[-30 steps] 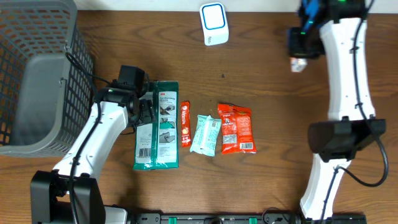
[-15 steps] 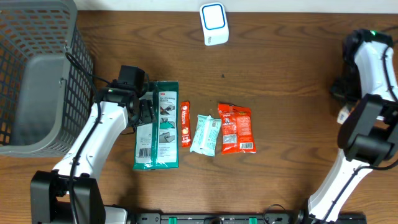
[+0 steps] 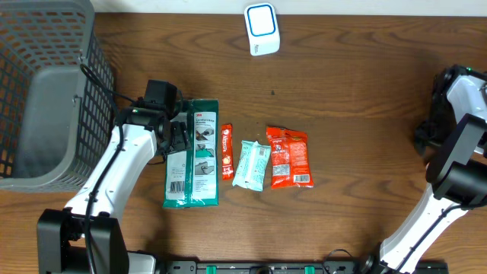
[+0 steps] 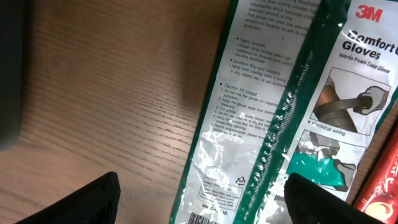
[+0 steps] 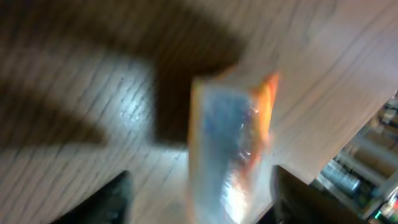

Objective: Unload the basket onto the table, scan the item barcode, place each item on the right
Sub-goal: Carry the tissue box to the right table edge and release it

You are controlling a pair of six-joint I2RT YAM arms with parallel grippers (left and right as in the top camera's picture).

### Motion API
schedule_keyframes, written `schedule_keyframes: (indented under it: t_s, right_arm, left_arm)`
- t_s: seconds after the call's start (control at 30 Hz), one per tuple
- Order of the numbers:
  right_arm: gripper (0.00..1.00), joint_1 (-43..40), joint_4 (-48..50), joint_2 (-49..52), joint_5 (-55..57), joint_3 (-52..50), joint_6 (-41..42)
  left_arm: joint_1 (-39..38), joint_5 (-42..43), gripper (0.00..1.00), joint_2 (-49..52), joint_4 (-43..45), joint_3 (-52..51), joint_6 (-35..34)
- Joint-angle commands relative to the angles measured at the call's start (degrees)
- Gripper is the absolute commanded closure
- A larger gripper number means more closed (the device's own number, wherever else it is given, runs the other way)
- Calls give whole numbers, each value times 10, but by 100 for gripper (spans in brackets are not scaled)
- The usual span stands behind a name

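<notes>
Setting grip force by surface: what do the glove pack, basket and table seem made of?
Glove pack: thin glossy plastic film, partly clear, with glare and a crimped seam. Basket: grey open mesh, coated wire or moulded plastic, unclear which. Table: brown wood or wood-look laminate, grain lines showing, faint sheen.

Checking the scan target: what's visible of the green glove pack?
The glove pack is a flat green-and-clear plastic bag printed 3M, with glove pictures and fine print. It lies on the wooden table, barcode near its lower left corner, red stick packet beside its right edge. The left gripper hangs open over its left edge.
</notes>
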Motion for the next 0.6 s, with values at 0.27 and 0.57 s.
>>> schedule_keyframes:
  t_s: [0.27,0.57]
  right_arm:
    - [1,1,-32,-4,-126,59,-110]
    - [1,17,-67,-4,-554,94,-326]
  left_arm:
    - [3,-3,15,-4,0,9,3]
    - [3,-3,15,-4,0,9,3]
